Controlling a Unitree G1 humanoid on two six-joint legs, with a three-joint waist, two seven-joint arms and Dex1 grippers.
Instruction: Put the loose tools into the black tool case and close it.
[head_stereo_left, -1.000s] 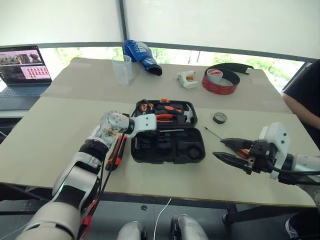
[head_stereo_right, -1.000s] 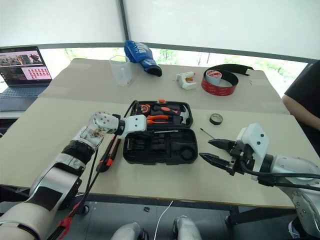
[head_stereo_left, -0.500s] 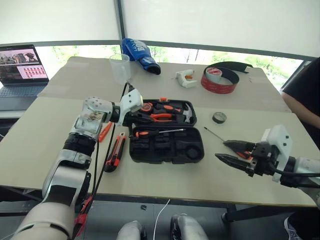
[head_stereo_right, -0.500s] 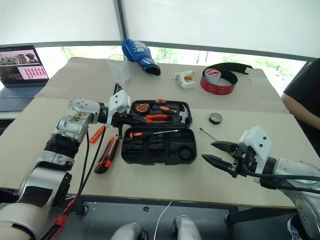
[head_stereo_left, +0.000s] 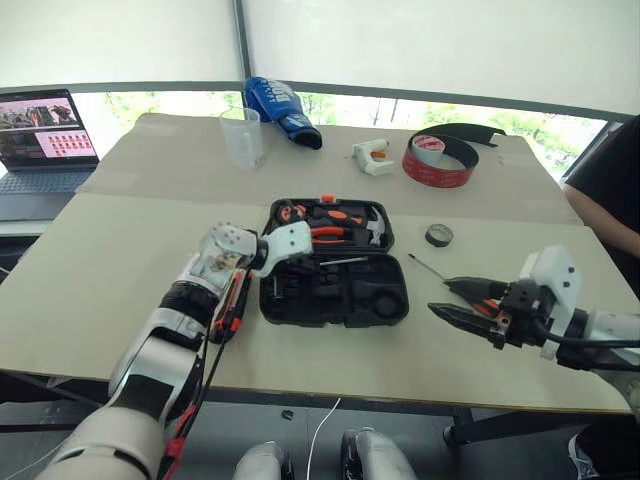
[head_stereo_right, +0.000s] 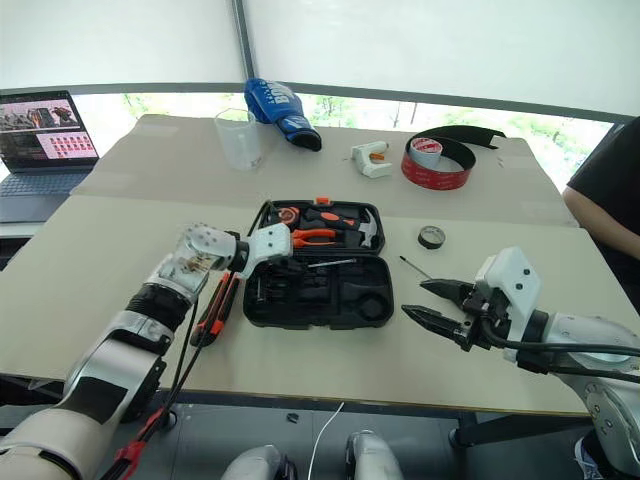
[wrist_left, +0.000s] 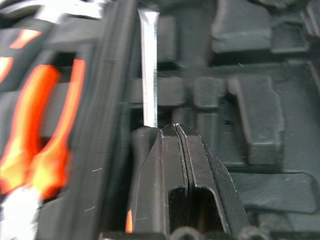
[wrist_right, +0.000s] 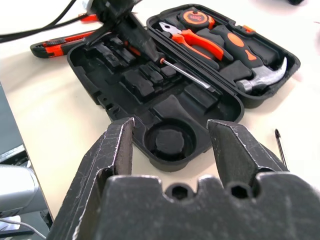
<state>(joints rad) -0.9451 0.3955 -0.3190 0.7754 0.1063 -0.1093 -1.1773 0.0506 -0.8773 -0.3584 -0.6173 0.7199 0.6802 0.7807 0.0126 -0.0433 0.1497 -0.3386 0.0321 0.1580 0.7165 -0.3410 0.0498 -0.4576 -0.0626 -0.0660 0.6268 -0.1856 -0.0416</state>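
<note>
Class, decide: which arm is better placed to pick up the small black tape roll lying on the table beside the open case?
Right. Its open tool hovers just short of the small black tape roll, while the left tool, shut, is over the black plastic tool case.

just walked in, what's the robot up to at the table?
It's packing loose tools into the open black tool case. The left gripper, shut, is pressed down on a screwdriver lying in the case near the hinge. The right gripper hangs open beside the case, holding nothing. The utility knife, small black tape roll and another slim screwdriver lie on the table, not yet packed. Pliers and hammer sit in the lid.
</note>
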